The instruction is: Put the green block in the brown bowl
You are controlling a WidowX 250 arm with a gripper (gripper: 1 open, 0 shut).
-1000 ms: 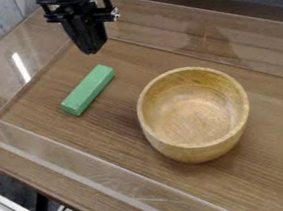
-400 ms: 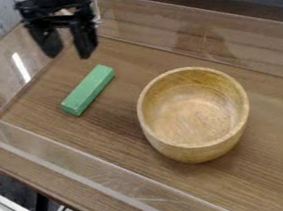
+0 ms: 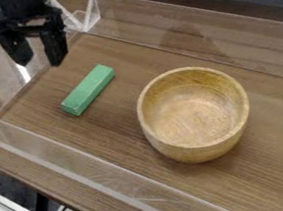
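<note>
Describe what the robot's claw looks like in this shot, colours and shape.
The claw is all black: a blocky dark body at the top with two straight, narrow fingers hanging from it. No cables, markings or other colours are visible on it.

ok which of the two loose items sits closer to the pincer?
The green block, lying flat just below-right of the open pincer; the brown bowl sits farther right.
</note>
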